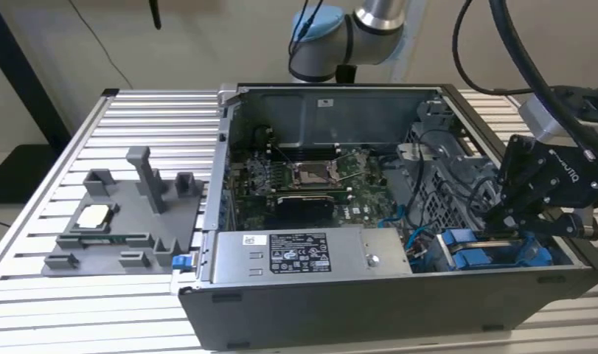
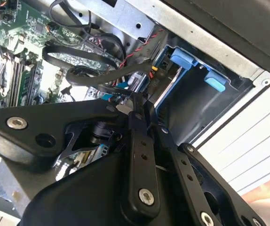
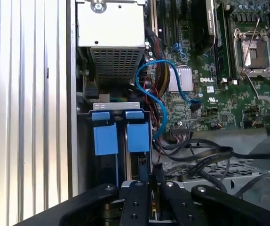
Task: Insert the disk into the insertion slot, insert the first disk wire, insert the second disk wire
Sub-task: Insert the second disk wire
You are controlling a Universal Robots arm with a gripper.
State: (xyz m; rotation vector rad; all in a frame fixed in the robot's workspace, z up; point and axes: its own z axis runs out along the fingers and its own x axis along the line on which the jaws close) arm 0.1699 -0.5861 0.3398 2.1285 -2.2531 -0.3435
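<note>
While the case (image 1: 309, 295) is lying open on the ribbed metal table (image 1: 43, 317), a grey tray (image 1: 122, 221) is sitting at the exterior view's left, just beside it. Moving right, the green board (image 1: 318, 181) is lying in the middle of the case, with the grey power box (image 1: 299, 254) in front of it. At the exterior view's right, the gripper (image 1: 498, 230) is reaching down into the corner. The disk (image 3: 121, 136) is sitting in the slot (image 3: 116, 107), its blue tabs showing. The fingers (image 3: 142, 188) are looking pressed together on something small at the disk's end, maybe a wire plug, but I cannot tell for sure. I think a straight, slow push is working best here, because loose wires (image 3: 161, 101) are crowding that corner. A plain wall is standing behind.
</note>
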